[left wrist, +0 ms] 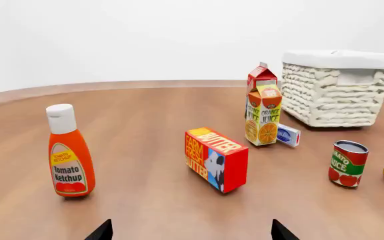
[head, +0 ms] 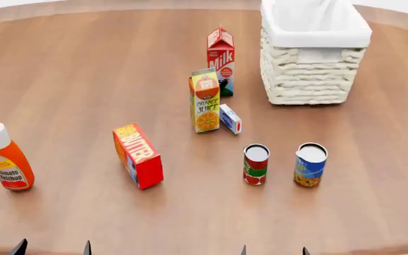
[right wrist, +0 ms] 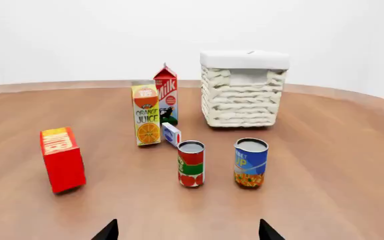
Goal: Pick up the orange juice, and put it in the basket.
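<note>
Milk carton [head: 220, 59] and small box [head: 230, 119] apparently crowd orange juice [head: 205, 101].

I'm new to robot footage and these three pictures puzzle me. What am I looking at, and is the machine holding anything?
It is a simulated two-armed robot. One picture comes from its head, looking down; the other two from cameras near each gripper. On the wooden table stand the orange juice, a milk carton, the basket, a butter box, a ketchup bottle, two cans and a small white box. The left gripper and right gripper are open, holding nothing.
</note>
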Motion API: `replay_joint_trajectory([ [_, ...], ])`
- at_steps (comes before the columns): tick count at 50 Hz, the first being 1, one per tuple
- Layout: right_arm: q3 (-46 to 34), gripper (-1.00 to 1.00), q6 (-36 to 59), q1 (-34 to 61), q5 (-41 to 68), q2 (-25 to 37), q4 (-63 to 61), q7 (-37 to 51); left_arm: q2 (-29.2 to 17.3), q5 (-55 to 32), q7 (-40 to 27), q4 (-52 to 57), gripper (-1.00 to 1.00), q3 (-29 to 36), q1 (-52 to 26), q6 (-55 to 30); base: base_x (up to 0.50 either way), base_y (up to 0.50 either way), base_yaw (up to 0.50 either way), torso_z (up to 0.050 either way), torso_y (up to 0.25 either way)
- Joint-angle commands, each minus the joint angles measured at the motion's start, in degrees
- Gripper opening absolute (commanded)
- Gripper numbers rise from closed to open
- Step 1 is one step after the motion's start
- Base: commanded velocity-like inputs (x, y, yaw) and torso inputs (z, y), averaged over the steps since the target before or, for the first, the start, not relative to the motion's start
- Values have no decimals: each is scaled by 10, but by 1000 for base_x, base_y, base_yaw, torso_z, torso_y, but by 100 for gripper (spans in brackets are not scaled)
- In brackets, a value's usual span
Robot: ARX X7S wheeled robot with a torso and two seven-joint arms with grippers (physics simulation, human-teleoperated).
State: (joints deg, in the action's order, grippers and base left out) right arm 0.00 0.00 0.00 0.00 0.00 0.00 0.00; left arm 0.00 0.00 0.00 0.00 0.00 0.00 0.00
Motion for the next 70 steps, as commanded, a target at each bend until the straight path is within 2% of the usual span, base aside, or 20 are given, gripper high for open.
replay_joint_trajectory([
  [1, -13, 100, 1, 1, 11, 11, 0, 13, -9, -9, -10, 0, 100, 10, 0, 0, 0, 0, 0, 0, 0],
  [25, -47, 100, 23, 8, 43, 43, -18, 36, -39, -39, -45, -1, 100, 45, -2, 2, 77, 0, 0, 0, 0],
  [44, -59, 100, -1, 9, 65, 47, 5, 47, -51, -51, -60, -1, 100, 60, -3, 4, 221, 0, 0, 0, 0],
  [51, -63, 100, 21, 4, 73, 57, -33, 54, -56, -56, -65, -2, 100, 65, -3, 5, 226, 0, 0, 0, 0],
  [70, -76, 100, 15, 6, 80, 66, -31, 69, -66, -66, -77, -2, 100, 78, -5, 6, 227, 0, 0, 0, 0],
])
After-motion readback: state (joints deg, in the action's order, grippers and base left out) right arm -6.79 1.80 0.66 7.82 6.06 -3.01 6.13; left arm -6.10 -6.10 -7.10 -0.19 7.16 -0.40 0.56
